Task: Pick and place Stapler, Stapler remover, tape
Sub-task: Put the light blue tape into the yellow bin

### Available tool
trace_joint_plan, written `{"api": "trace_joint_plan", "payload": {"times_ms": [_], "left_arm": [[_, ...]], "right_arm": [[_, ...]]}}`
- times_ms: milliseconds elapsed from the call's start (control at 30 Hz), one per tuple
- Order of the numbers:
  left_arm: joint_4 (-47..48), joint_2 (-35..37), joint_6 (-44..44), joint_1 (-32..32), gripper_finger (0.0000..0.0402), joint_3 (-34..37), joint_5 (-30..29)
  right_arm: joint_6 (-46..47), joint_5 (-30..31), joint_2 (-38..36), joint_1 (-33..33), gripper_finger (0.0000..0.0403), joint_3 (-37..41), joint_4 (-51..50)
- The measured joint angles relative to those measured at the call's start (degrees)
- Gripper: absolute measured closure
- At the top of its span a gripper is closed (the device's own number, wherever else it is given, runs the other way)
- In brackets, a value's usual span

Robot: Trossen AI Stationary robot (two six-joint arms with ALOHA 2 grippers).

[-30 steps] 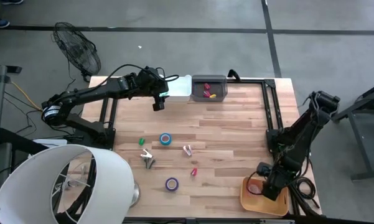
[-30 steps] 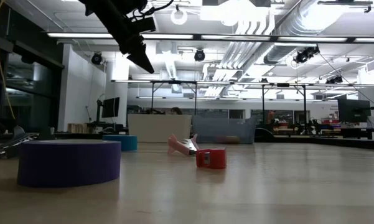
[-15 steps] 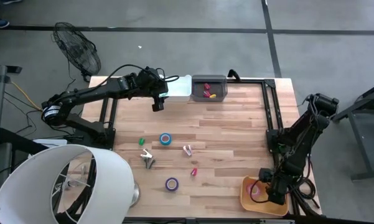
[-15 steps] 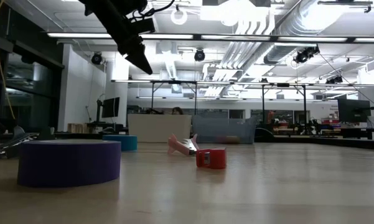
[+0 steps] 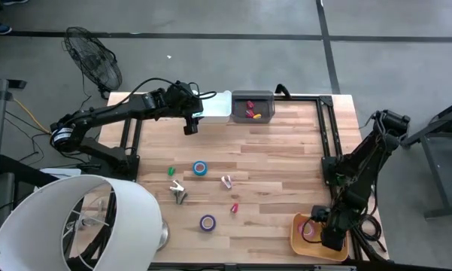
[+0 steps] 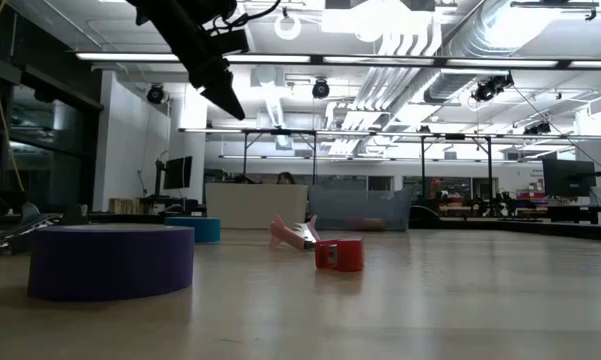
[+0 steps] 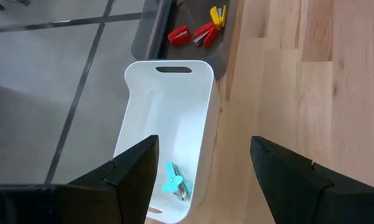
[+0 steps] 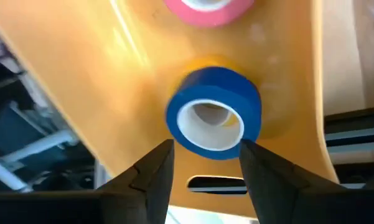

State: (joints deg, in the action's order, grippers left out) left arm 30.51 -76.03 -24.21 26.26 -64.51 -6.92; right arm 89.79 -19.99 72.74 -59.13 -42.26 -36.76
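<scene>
The right gripper (image 5: 325, 229) is being held low over the orange tray (image 5: 301, 242) at the tabletop's near right corner. In the right wrist view its two dark fingers (image 8: 152, 177) are being kept spread, released, with a blue tape roll (image 8: 214, 112) seen just beyond and between them, not pinched by either one. The blue roll is lying in the orange tray (image 8: 74, 93), and a pink tape roll (image 8: 208, 9) is resting beside it in the same tray; whether the two rolls are touching cannot be told.

The left gripper (image 5: 190, 126) is being held above the tabletop's far edge, near the white bin (image 5: 216, 108). Its fingers (image 7: 134, 168) are being kept apart with nothing between them. In the left wrist view the white bin (image 7: 193, 134) is shown holding a teal staple remover (image 7: 174, 185), and the grey bin (image 7: 227, 37) just beside it is holding two red staplers (image 7: 193, 34) and a yellow one (image 7: 218, 13).

On the wooden tabletop (image 5: 286, 150) several things are lying loose: a green piece (image 5: 171, 172) and a blue tape roll (image 5: 200, 168) toward the left middle, a silver staple remover (image 5: 179, 191) nearer the front, a pink staple remover (image 5: 226, 181), a small red stapler (image 5: 235, 207), and a purple tape roll (image 5: 207, 222) near the front edge. In the low view the purple roll (image 6: 110, 260) is standing closest, with the red stapler (image 6: 339, 254) and the pink remover (image 6: 295, 233) behind it.
</scene>
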Motion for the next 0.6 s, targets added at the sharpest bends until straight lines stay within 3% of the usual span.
{"api": "trace_joint_plan", "payload": {"times_ms": [167, 433, 600], "left_arm": [[1.4, 0.0, 0.0, 0.0, 0.0152, 0.0, 1.2], [4.9, 0.0, 1.0, 0.0, 0.0152, 0.0, 2.7], [7.7, 0.0, 3.9, 0.0, 0.0152, 0.0, 3.1]], "right_arm": [[-0.3, 1.2, -5.6, 3.1, 0.0233, 0.0, -2.6], [-6.6, 15.0, -14.7, 10.9, 0.0236, 0.0, -13.0], [-14.2, 19.9, -18.5, 19.5, 0.0236, 0.0, -20.1]]}}
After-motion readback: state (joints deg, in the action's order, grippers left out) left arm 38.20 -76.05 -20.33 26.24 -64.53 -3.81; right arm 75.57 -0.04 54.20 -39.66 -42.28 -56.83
